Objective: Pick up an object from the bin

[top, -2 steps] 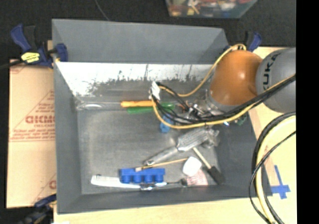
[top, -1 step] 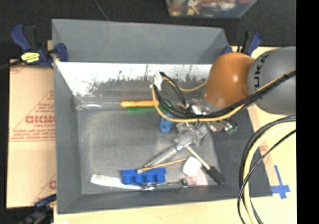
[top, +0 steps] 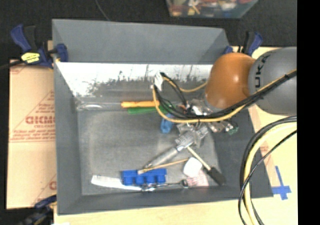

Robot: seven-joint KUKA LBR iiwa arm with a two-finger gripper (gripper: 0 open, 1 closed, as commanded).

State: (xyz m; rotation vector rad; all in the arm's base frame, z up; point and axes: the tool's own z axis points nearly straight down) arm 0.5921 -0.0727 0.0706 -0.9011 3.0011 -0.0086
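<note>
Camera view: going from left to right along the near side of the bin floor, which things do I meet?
First the white flat strip → blue blocky piece → white round piece → black tip of a pale stick.

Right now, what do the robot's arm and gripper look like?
The arm is a rounded grey link with dark lettering, ending in a glossy orange dome cover. Yellow and black cables loop from the wrist to a silvery metal gripper.
</note>
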